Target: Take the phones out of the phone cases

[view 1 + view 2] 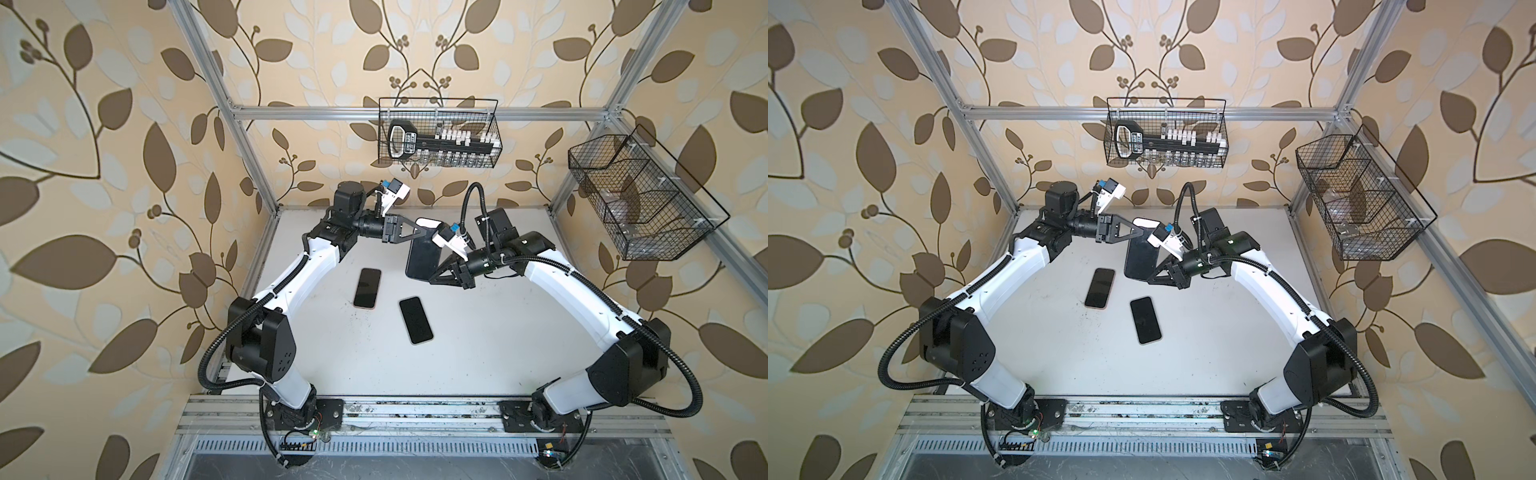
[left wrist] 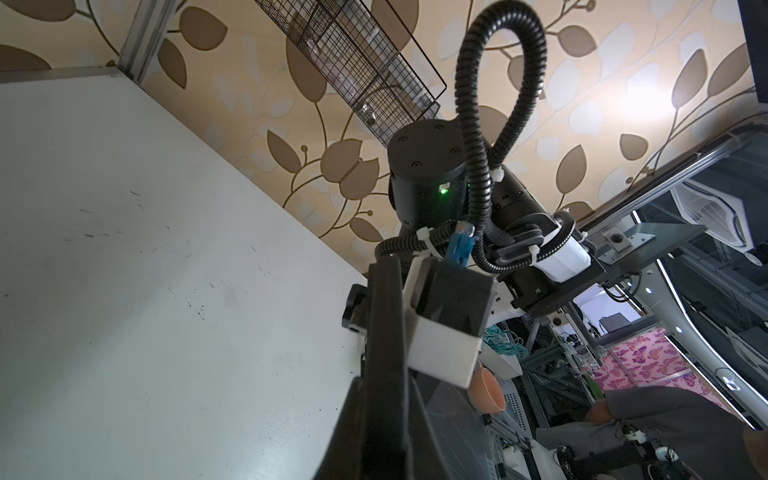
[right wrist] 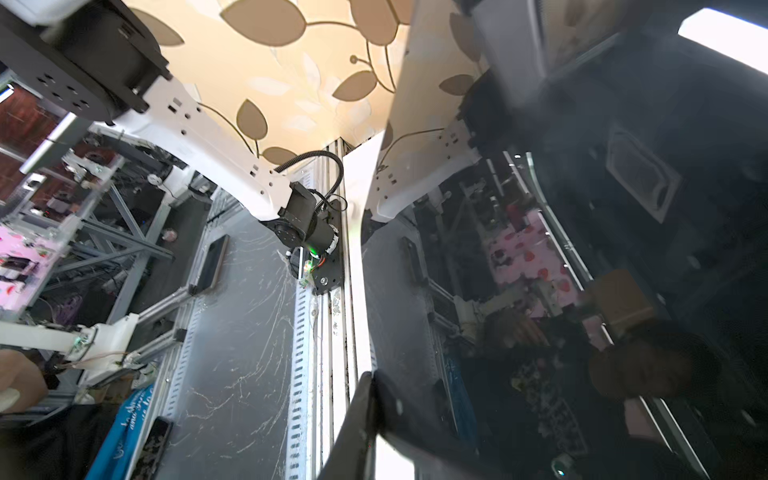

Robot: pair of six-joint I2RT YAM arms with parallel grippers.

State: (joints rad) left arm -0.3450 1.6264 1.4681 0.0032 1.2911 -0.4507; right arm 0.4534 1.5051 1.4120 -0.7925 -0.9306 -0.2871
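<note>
A dark phone [image 1: 419, 259] [image 1: 1140, 259] hangs in the air above the back middle of the table, held from both ends. A strip of reflected light shows at the far end. My left gripper [image 1: 417, 233] [image 1: 1136, 235] is shut on that far end. In the left wrist view the phone [image 2: 384, 316] runs edge-on between the fingers of the left gripper [image 2: 386, 415]. My right gripper [image 1: 437, 272] [image 1: 1155, 272] is shut on the near right edge. In the right wrist view the right gripper [image 3: 372, 399] pinches the phone's glossy face [image 3: 540, 249].
Two more dark phones lie flat on the white table [image 1: 498, 340], one on the left [image 1: 368, 287] and one in the middle [image 1: 415, 320]. A wire basket with tools [image 1: 438, 133] hangs on the back rail. Another wire basket [image 1: 636, 195] hangs on the right.
</note>
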